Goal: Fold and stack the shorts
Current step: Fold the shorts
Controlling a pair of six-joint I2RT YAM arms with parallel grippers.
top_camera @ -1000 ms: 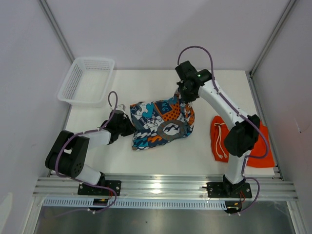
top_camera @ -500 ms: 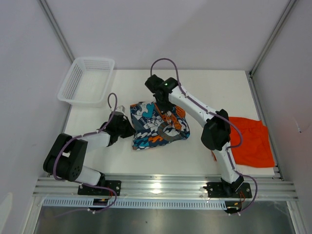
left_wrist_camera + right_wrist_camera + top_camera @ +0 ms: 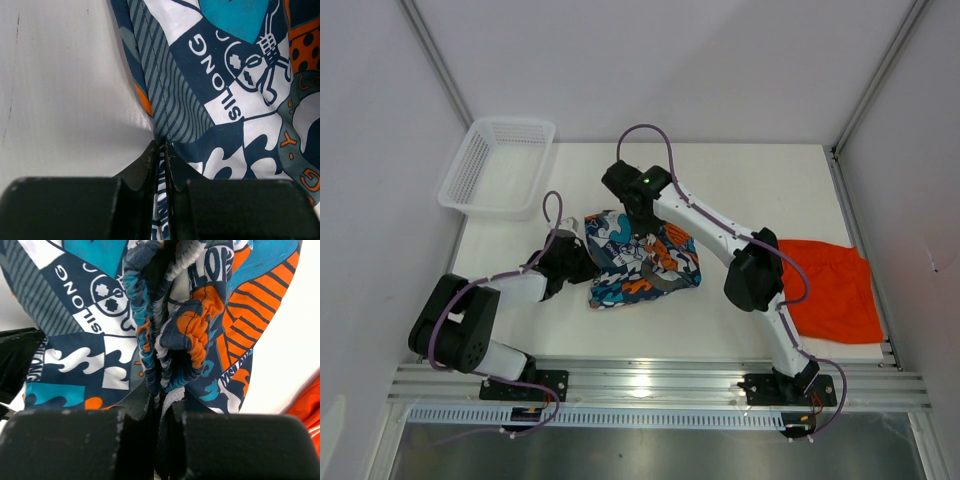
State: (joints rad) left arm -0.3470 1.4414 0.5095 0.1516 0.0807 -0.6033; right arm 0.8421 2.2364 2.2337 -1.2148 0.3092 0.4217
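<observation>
Printed shorts (image 3: 642,268) lie bunched just right of the white basket (image 3: 470,180), nearer the arms. Left gripper (image 3: 161,150) pinches their basket-side edge. The right gripper (image 3: 160,402) clamps the gathered waistband above their far edge — the fold likely heads basketward. Orange shorts (image 3: 832,290) lie well beyond.

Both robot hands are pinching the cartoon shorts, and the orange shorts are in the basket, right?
Not quite. The orange shorts lie on the table at the right, not in the basket; the top view shows it. The left gripper and right gripper do pinch the cartoon shorts.
</observation>
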